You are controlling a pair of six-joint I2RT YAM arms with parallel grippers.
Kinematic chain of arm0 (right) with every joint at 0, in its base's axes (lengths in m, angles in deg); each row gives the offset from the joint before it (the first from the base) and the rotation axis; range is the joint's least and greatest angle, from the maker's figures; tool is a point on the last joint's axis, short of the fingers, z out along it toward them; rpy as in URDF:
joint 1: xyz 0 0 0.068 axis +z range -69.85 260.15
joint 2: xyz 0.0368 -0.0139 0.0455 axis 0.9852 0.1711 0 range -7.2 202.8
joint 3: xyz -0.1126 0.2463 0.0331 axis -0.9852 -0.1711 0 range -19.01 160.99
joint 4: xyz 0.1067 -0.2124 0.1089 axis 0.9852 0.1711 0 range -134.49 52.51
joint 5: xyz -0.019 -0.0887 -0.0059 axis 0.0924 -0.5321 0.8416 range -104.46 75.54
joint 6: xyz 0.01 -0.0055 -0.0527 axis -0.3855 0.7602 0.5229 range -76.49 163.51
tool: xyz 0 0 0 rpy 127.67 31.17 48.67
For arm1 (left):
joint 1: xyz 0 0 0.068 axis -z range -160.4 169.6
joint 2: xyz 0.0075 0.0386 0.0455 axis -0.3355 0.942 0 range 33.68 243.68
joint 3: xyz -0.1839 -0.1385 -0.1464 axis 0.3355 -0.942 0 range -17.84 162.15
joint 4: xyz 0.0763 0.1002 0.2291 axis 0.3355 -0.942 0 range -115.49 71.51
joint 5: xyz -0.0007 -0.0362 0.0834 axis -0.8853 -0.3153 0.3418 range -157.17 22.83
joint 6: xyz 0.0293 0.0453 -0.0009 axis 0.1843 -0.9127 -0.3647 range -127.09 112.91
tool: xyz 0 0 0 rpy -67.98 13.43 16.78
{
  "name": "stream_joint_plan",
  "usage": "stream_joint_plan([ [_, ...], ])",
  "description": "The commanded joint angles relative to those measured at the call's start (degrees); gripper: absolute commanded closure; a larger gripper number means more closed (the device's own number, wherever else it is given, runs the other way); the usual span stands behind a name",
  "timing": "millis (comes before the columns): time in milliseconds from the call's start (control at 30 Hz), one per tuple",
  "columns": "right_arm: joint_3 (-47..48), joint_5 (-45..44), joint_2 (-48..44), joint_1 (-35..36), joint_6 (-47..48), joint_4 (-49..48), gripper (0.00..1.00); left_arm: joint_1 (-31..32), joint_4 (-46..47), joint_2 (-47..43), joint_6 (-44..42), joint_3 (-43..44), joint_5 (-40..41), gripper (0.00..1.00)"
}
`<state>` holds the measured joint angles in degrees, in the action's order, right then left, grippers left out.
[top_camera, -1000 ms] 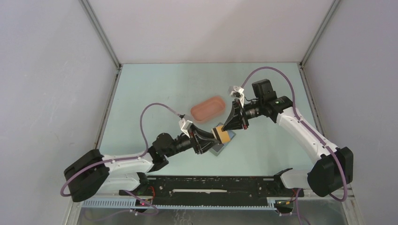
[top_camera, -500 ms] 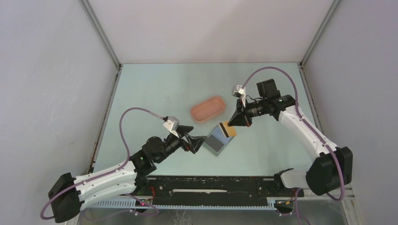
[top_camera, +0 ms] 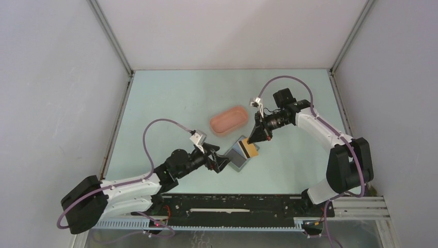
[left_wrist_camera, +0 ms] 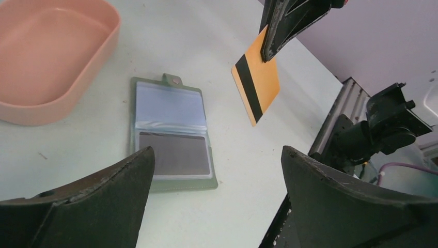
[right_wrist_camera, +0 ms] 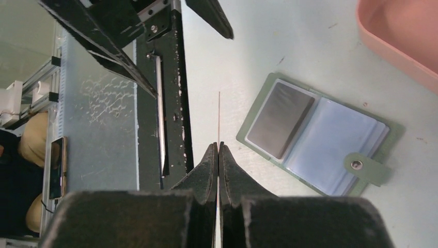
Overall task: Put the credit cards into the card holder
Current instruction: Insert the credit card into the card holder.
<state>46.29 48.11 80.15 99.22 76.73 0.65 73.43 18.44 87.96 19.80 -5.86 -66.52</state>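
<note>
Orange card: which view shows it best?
Left wrist: the orange card faces the camera, black stripe visible, pinched by the right fingers. Right wrist shows only its thin edge; top external, a small orange patch.

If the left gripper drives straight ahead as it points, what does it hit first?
Probably the orange card or the right fingers holding it, just ahead of the open left gripper. The open card holder lies flat on the table, below that line.

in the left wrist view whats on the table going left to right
pink tray → card holder, lying open → orange credit card, held edge-down above the table by the right fingers
</note>
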Motion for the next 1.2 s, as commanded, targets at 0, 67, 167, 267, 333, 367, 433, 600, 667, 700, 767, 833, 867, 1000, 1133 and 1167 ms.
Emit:
stream_joint_plan([
  [0, 3.11, 4.8, 0.51, 1.15, 4.1, 3.63, 1.0, -2.57, 9.6, 4.56, 3.12, 1.96, -8.17, 0.05],
  [67, 3.45, 5.28, 0.71, 1.74, 4.63, 4.19, 1.0, -3.79, 12.7, 7.23, 4.04, 2.57, -12.59, 0.06],
  [167, 3.59, 5.9, 0.8, 2.17, 5.19, 4.59, 1.0, -4.47, 16.8, 11.09, 5.2, 3.99, -17.49, 0.12],
  [267, 3.65, 6.69, 1.04, 2.41, 5.24, 4.89, 1.0, -4.51, 19.72, 14.7, 6.47, 5.74, -21.05, 0.23],
  [333, 3.88, 7.2, 1.31, 2.47, 5.72, 5.37, 1.0, -4.49, 20.29, 17.0, 7.16, 7.47, -22.02, 0.31],
  [367, 4.04, 7.52, 1.45, 2.55, 5.9, 5.73, 1.0, -4.51, 20.66, 18.0, 7.63, 8.04, -22.38, 0.34],
  [433, 4.26, 7.83, 1.72, 2.77, 6.5, 6.31, 1.0, -4.47, 22.41, 20.2, 8.68, 8.96, -23.12, 0.4],
  [600, 4.74, 8.26, 2.39, 3.2, 7.63, 7.63, 1.0, -4.5, 24.77, 25.0, 10.21, 11.35, -23.93, 0.52],
  [667, 4.75, 8.23, 2.52, 3.32, 7.74, 7.73, 1.0, -4.48, 25.03, 26.14, 10.64, 11.96, -24.37, 0.59],
  [700, 4.75, 8.15, 2.56, 3.42, 7.75, 7.72, 1.0, -4.57, 25.7, 26.5, 10.98, 12.0, -24.57, 0.74],
  [767, 4.75, 8.1, 2.73, 3.51, 7.75, 7.74, 1.0, -4.64, 26.56, 26.91, 11.52, 12.01, -24.78, 0.91],
  [833, 4.75, 8.1, 2.74, 3.56, 7.83, 7.77, 1.0, -4.65, 27.06, 26.89, 11.8, 11.66, -24.71, 1.0],
  [867, 4.76, 8.02, 2.77, 3.6, 7.83, 7.78, 0.95, -4.68, 27.39, 26.65, 11.92, 11.24, -24.36, 1.0],
  [1000, 5.66, 6.71, 2.37, 3.52, 8.25, 8.66, 0.59, -4.82, 30.31, 25.33, 14.83, 7.52, -21.53, 1.0],
  [1133, 6.09, 3.72, -0.18, 1.67, 8.55, 8.94, 0.45, -4.82, 36.44, 23.84, 20.67, 0.55, -16.62, 1.0],
  [1167, 5.8, 2.07, -0.85, 0.74, 7.66, 7.74, 0.45, -4.86, 37.5, 23.7, 21.97, -1.13, -15.4, 1.0],
])
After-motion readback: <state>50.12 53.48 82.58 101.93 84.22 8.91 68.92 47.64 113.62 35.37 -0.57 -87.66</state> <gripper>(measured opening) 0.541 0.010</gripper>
